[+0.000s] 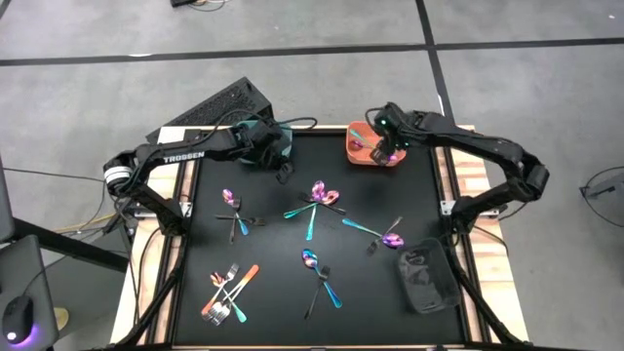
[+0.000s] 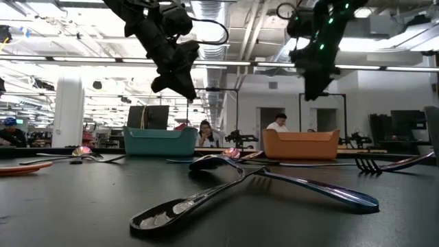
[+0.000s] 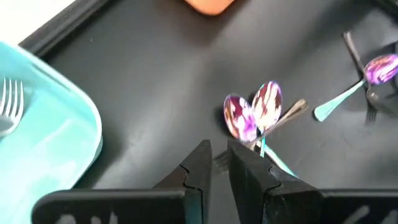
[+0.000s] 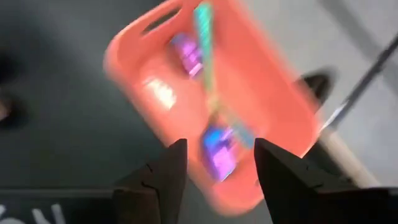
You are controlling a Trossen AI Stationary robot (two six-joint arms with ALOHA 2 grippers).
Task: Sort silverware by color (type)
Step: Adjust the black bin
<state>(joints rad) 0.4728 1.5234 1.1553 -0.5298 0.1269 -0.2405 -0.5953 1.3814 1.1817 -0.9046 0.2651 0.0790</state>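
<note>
Forks and spoons lie in small groups on the black table: two purple-bowled spoons (image 1: pixel 319 194) in the middle, also in the left wrist view (image 3: pixel 255 112), others at the left (image 1: pixel 234 210), right (image 1: pixel 383 234), near middle (image 1: pixel 317 268) and near left (image 1: pixel 229 288). My left gripper (image 1: pixel 283 172) (image 3: pixel 217 158) hovers beside the teal bin (image 1: pixel 255 136), fingers a narrow gap apart, holding nothing. A fork (image 3: pixel 9 106) lies in the teal bin (image 3: pixel 50 118). My right gripper (image 1: pixel 387 148) (image 4: pixel 214 162) hangs open over the orange bin (image 1: pixel 369 146) (image 4: pixel 211 93), where blurred spoons (image 4: pixel 214 149) show.
Both bins stand at the table's far edge, seen as teal (image 2: pixel 159 142) and orange (image 2: pixel 300 144) in the low view. A dark bin (image 1: pixel 427 278) sits at the near right corner. A black device (image 1: pixel 210 107) lies beyond the far left edge. People sit in the room behind.
</note>
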